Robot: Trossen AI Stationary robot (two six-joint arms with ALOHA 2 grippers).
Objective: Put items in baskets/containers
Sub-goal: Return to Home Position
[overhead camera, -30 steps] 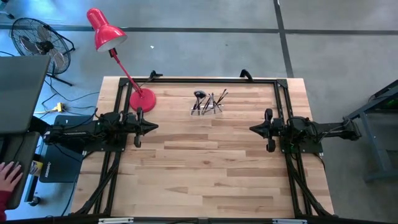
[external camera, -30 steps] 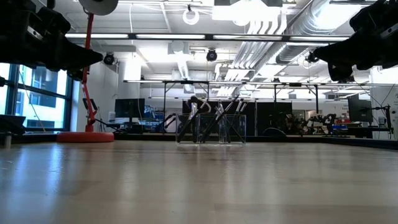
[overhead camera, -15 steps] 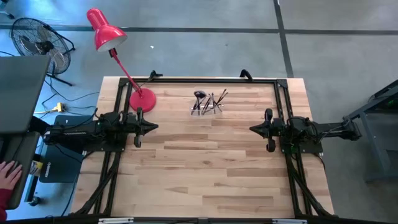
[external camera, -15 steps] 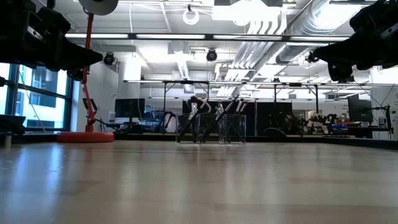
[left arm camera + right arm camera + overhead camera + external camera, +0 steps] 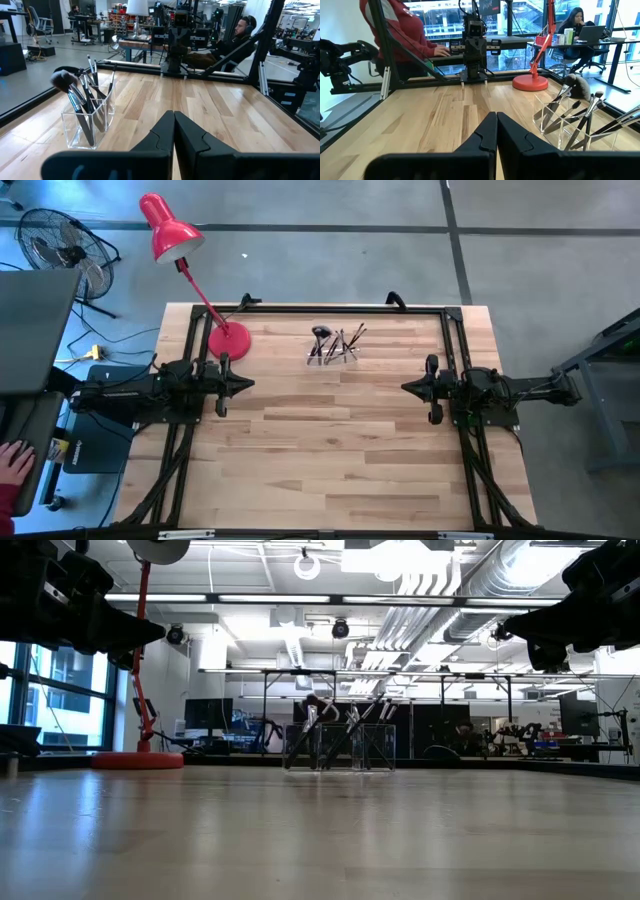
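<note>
A clear plastic holder (image 5: 332, 352) stands on the table near its far edge, around the middle. Several thin makeup brushes (image 5: 82, 95) stand slanted inside it, heads up, one with a fluffy dark head (image 5: 578, 86). My left gripper (image 5: 248, 385) hovers level above the table's left side, shut, holding nothing. My right gripper (image 5: 406, 388) hovers level over the right side, shut, holding nothing. Both point toward each other, well short of the holder.
A red desk lamp stands with its round base (image 5: 228, 340) at the far left of the table, left of the holder. A black frame runs along the table's far edge and sides. Bare wood (image 5: 330, 450) fills the middle and near part. People sit beyond the table.
</note>
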